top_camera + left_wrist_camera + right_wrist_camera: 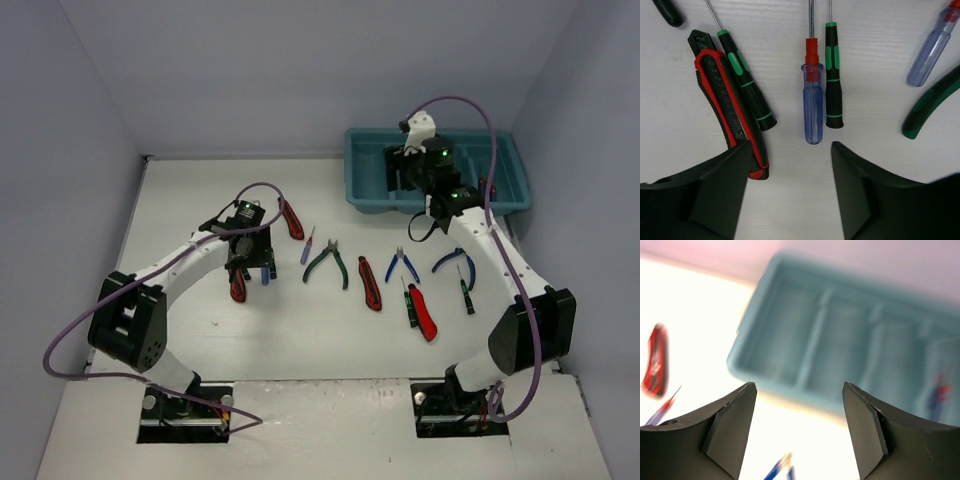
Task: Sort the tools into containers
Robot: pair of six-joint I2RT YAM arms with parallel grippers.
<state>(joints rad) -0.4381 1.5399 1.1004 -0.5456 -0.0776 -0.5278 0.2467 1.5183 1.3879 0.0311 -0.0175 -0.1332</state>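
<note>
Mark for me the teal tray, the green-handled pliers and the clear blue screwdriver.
teal tray (375, 203), top external view, on its front wall.
green-handled pliers (330, 251), top external view, at the pivot.
clear blue screwdriver (813, 107), left wrist view, on the handle.

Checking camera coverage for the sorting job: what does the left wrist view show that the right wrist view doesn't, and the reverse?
Only left wrist: a red-and-black utility knife, two green-handled screwdrivers and a blue-handled screwdriver lying by the left tool. Only right wrist: the blurred teal tray with its compartments, beyond the right tool. Both: the white table, and an open tool holding nothing.
</note>
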